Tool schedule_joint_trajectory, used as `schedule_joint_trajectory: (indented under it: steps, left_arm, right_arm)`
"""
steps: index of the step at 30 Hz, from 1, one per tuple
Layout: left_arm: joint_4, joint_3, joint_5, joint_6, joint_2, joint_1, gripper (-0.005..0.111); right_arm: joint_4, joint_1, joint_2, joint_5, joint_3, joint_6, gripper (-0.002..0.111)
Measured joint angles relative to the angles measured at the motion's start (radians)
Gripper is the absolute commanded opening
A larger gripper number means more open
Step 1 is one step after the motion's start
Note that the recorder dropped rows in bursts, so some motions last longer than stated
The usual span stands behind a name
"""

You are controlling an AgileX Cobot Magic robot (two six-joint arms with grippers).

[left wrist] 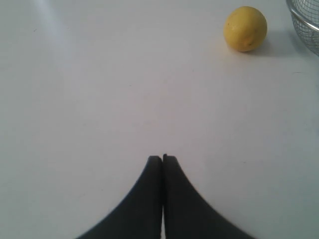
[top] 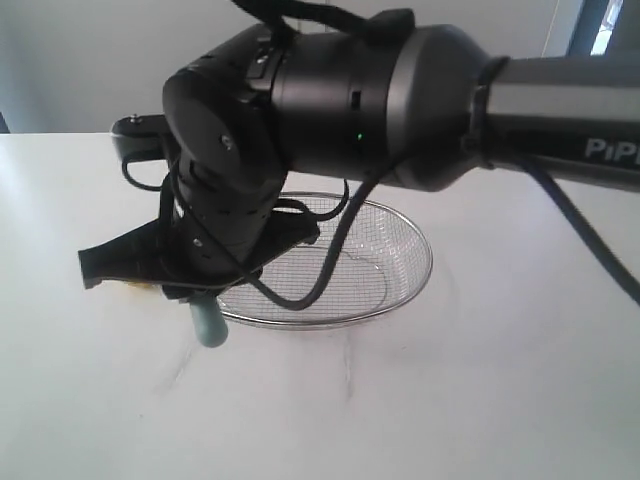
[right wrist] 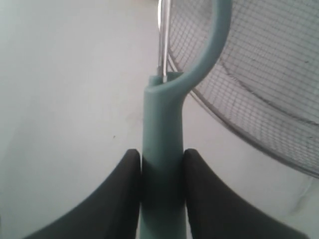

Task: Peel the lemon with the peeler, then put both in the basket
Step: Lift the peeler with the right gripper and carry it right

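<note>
White bench (top: pixel 480 380), pale wall at the far side, strip of window at the far right corner

Exterior view: right arm (top: pixel 400 90) fills the upper frame, dark grey, very close to the lens, reaching across from the right to the left of the scene. Its wrist hangs down over the left end of the basket (top: pixel 400 250) and hides that part of the rim. Basket sits flat on the bench about mid-scene: shallow oval, silver wire mesh, thick rim.

Right jaws: closed on the peeler (right wrist: pixel 162 149). Wrist view shows both black fingers (right wrist: pixel 117 199) pressed against the sides of the pale teal handle, no gap either side. Curved head arches out beyond the fingertips toward the basket's mesh (right wrist: pixel 259 64); thin metal blade (right wrist: pixel 163 40) runs along beside the arch. Cannot tell whether the head touches the rim. In the exterior view only the rounded butt of the handle (top: pixel 210 325) pokes out below the wrist, at the near left of the basket, well above the bench.

Left jaws: closed on nothing, tips pressed together, low over bare bench in the wrist view.

Lemon (left wrist: pixel 244 28): on the bench, outside the basket, near its rim (left wrist: pixel 304 25) but apart from it, well away from the left jaws. Skin whole and bright yellow on the side that shows. In the exterior view the right wrist covers its spot, so I cannot place it there with certainty
</note>
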Motion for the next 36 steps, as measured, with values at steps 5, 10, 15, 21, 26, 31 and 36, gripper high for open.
schedule_joint_trajectory:
  steps: [5, 10, 15, 21, 26, 31, 36]
  left_arm:
    - [0.000, 0.000, 0.000, 0.000, 0.000, 0.000, 0.000]
    - [0.000, 0.000, 0.000, 0.000, 0.000, 0.000, 0.000]
    - [0.000, 0.000, 0.000, 0.000, 0.000, 0.000, 0.000]
    - [0.000, 0.000, 0.000, 0.000, 0.000, 0.000, 0.000]
    - [0.000, 0.000, 0.000, 0.000, 0.000, 0.000, 0.000]
    - [0.000, 0.000, 0.000, 0.000, 0.000, 0.000, 0.000]
    - [0.000, 0.000, 0.000, 0.000, 0.000, 0.000, 0.000]
  right_arm:
    - [-0.026, -0.054, -0.031, 0.037, 0.000, -0.043, 0.000]
    - [-0.028, -0.125, -0.045, 0.078, 0.000, -0.077, 0.000]
    - [-0.030, -0.195, -0.068, 0.103, 0.000, -0.141, 0.000]
    - [-0.031, -0.253, -0.085, 0.138, 0.000, -0.213, 0.000]
    - [-0.033, -0.277, -0.093, 0.156, 0.000, -0.231, 0.000]
    - [-0.019, -0.313, -0.095, 0.185, 0.000, -0.273, 0.000]
    - [0.037, -0.408, -0.119, 0.220, 0.000, -0.380, 0.000]
